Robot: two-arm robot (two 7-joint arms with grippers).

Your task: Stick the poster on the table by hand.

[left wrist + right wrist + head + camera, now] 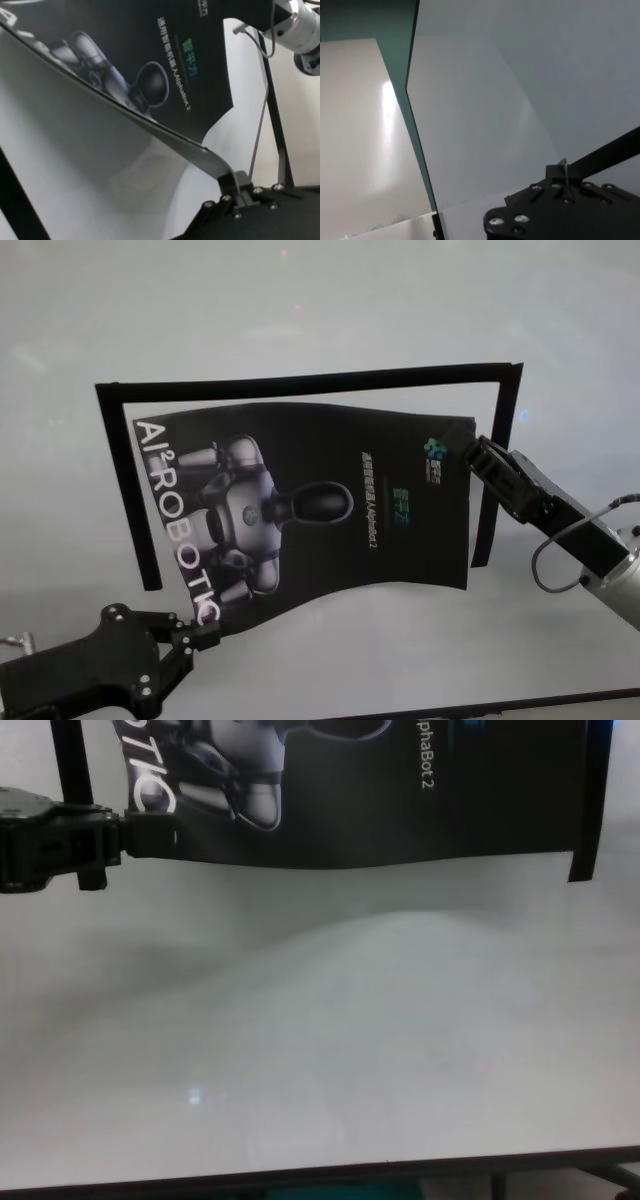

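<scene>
Because each arm pinches an opposite corner, the poster (300, 505) hangs stretched between them above the table (320, 320), which lets it be lined up before it is laid flat. The left gripper (205, 635) has its fingers pressed together on the near-left corner by the big white letters; the left wrist view shows that edge clamped and the sheet curving away from it, clear of the surface below. The right gripper (480, 455) reaches in from the right and is closed on the far-right corner near the small logo. Around the sheet, narrow black tape strips (300, 380) mark three sides of a frame on the table, and the poster sits mostly inside it, tilted, with its near-left corner beyond the left strip's end. My judgement is that the frame is the target, so the sheet needs squaring before pressing down; its sagging near edge could crease.
</scene>
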